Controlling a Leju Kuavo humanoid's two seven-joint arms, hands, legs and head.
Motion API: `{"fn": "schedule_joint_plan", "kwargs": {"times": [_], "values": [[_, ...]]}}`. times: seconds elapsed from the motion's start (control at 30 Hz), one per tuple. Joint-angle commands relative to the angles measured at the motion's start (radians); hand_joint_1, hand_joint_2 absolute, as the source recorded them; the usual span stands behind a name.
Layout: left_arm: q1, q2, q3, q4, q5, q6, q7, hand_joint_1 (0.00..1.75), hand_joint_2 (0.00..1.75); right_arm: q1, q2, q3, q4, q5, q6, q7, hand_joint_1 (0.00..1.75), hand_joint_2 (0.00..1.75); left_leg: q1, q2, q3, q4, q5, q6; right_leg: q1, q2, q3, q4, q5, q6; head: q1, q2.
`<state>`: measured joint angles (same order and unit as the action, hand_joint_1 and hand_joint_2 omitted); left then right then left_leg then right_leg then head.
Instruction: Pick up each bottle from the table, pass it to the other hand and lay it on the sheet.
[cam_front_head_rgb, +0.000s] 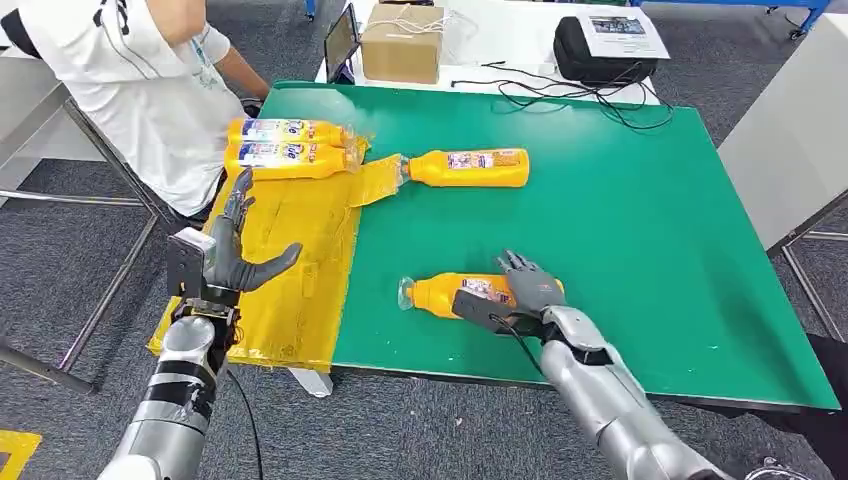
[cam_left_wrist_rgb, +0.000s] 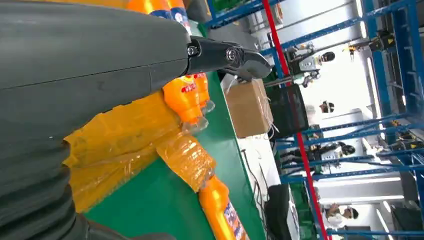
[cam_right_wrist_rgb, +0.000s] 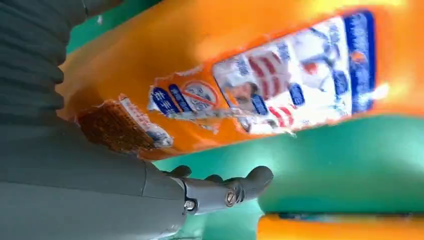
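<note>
Two orange bottles (cam_front_head_rgb: 290, 146) lie side by side at the far end of the yellow sheet (cam_front_head_rgb: 290, 270); the left wrist view shows them too (cam_left_wrist_rgb: 182, 97). A third bottle (cam_front_head_rgb: 470, 167) lies on the green table (cam_front_head_rgb: 640, 230), its neck at the sheet's corner. The nearest bottle (cam_front_head_rgb: 440, 294) lies on the table by the front edge. My right hand (cam_front_head_rgb: 525, 288) is over its base end, fingers across the top and thumb on the near side. In the right wrist view the fingers stand apart from the bottle (cam_right_wrist_rgb: 250, 65). My left hand (cam_front_head_rgb: 235, 255) hovers over the sheet, empty, fingers spread.
A person in white (cam_front_head_rgb: 130, 80) sits at the table's far left corner, close to the sheet. Behind the green table are a cardboard box (cam_front_head_rgb: 402, 42), a black bag (cam_front_head_rgb: 600, 55) and loose cables (cam_front_head_rgb: 570, 92). A white table (cam_front_head_rgb: 790, 130) stands to the right.
</note>
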<state>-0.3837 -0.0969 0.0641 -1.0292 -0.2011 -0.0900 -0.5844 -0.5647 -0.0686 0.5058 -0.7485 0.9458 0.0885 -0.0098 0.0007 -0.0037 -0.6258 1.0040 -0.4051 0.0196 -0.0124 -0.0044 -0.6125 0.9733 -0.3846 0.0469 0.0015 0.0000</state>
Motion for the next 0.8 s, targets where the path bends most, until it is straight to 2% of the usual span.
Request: {"fn": "schedule_joint_plan", "kwargs": {"times": [0.03,0.1,0.17,0.23,0.43,0.63,0.7,0.77,0.8], "values": [[-0.083,0.006,-0.020,0.129,0.008,-0.021,-0.011,0.00,1.75,-0.189,-0.060,0.127,0.276,-0.110,0.168,-0.125,1.75,1.75,0.000,-0.002,0.003,0.001,-0.001,-0.001,0.001,-0.002,0.004,0.000,-0.002,-0.002,0.000,0.000],[-0.107,0.018,-0.047,0.181,-0.010,-0.029,0.017,0.00,1.75,-0.202,-0.057,0.127,0.292,-0.153,0.199,-0.142,1.75,1.75,0.000,-0.002,0.002,0.000,0.000,0.000,0.000,-0.002,0.002,0.000,-0.001,-0.001,0.000,0.000],[-0.175,0.036,-0.091,0.320,-0.051,-0.026,0.140,0.00,1.75,-0.215,-0.067,0.144,0.299,-0.196,0.220,-0.132,1.75,1.75,0.000,-0.003,0.003,0.000,0.000,0.000,0.000,-0.003,0.004,0.000,-0.001,-0.001,0.000,0.000],[-0.223,0.032,-0.104,0.424,-0.058,-0.007,0.171,0.00,1.75,-0.228,-0.070,0.148,0.311,-0.241,0.253,-0.142,1.75,1.75,0.000,-0.004,0.004,0.000,0.000,0.000,0.000,-0.003,0.005,0.001,-0.002,-0.002,0.000,0.000],[-0.224,0.029,-0.105,0.426,-0.059,-0.005,0.170,0.00,1.75,-0.231,-0.071,0.149,0.311,-0.242,0.256,-0.142,1.75,1.75,0.000,-0.001,0.004,0.000,-0.001,0.000,0.000,-0.001,0.005,0.000,0.001,-0.003,0.000,0.000],[-0.254,0.031,-0.109,0.454,-0.027,0.023,0.173,0.00,1.75,-0.239,-0.065,0.170,0.329,-0.346,0.289,-0.156,1.75,1.75,0.000,-0.001,0.004,0.000,-0.001,0.000,0.000,-0.002,0.004,0.001,0.000,-0.003,0.000,0.000],[-0.257,0.027,-0.112,0.446,-0.010,0.033,0.174,0.00,1.75,-0.218,-0.054,0.150,0.321,-0.413,0.255,-0.167,1.75,1.75,0.000,-0.001,0.002,0.000,0.000,0.000,0.001,-0.002,0.002,0.000,0.001,-0.003,0.000,0.000],[-0.251,0.021,-0.115,0.430,-0.001,0.050,0.177,0.00,1.75,-0.176,-0.025,0.115,0.300,-0.459,0.174,-0.167,1.75,1.75,0.001,-0.001,0.004,0.000,0.000,0.000,0.001,-0.002,0.004,-0.001,0.001,-0.003,0.000,0.000],[-0.238,0.015,-0.107,0.410,0.005,0.081,0.176,0.00,1.75,-0.121,0.021,0.057,0.261,-0.489,0.031,-0.164,1.75,1.75,0.001,-0.001,0.003,0.000,0.000,0.000,0.001,-0.002,0.004,-0.001,0.001,-0.003,0.000,0.000]]}}
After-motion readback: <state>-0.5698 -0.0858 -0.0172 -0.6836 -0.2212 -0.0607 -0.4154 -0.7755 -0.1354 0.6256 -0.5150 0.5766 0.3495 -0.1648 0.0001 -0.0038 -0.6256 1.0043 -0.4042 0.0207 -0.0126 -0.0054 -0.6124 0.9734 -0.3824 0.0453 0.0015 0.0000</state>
